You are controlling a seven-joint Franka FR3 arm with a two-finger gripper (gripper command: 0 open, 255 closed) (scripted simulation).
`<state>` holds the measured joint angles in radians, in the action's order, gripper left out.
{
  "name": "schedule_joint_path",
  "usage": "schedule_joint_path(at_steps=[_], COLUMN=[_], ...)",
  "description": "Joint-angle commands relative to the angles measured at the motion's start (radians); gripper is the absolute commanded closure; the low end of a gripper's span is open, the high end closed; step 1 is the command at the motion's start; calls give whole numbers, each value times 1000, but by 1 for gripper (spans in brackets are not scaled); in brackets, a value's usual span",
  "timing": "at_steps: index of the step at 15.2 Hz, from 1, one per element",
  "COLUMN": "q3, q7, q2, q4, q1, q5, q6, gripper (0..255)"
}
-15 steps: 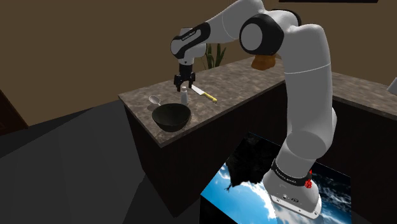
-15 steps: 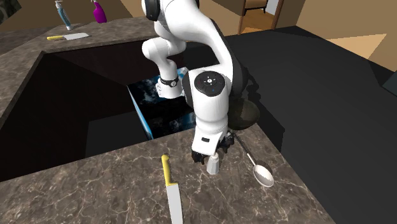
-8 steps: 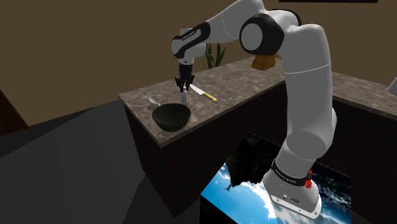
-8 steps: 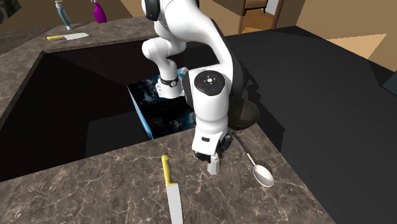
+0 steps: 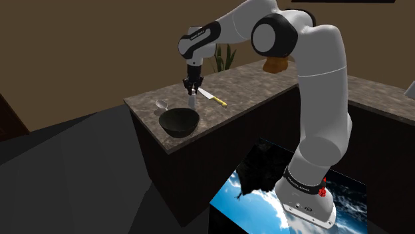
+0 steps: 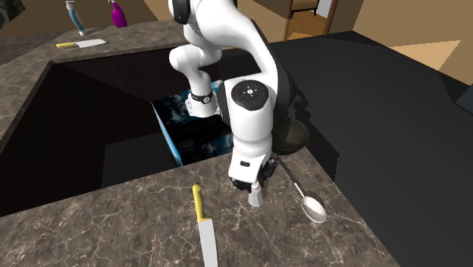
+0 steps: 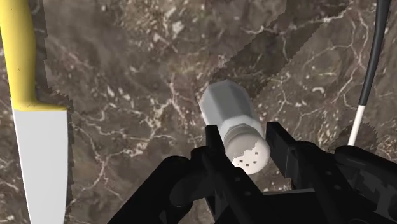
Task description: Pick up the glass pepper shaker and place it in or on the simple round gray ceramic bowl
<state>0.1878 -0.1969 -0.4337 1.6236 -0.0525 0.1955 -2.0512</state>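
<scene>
Nearest us, the dark round bowl [image 5: 179, 122] sits at the front edge of the brown marbled counter [image 5: 253, 83]. Just beyond it, the all-black gripper [image 7: 245, 132] is open around the perforated cap of the upright grey-white pepper shaker [image 7: 228, 107]. Farther back lies the yellow-handled, white-bladed knife [image 7: 30, 108].

No readable text, label, brand, number or sign.

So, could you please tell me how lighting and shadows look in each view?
Wrist view: brightest, with jagged stair-stepped shadow edges across the dark marbled countertop around the pale grey perforated-top shaker. Shoulder view: dim, the round dark bowl faintly glinting. Second exterior view: evenly lit, the silver spoon shining.
</scene>
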Motion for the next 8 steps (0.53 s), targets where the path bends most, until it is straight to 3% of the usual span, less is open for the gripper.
schedule_joint_path(at_steps=[1, 8], q3=[1, 5], q7=[4, 17], q2=[10, 36], q4=[-13, -69], q1=[1, 1], q5=[-4, -14], q6=[23, 104], gripper=[255, 255])
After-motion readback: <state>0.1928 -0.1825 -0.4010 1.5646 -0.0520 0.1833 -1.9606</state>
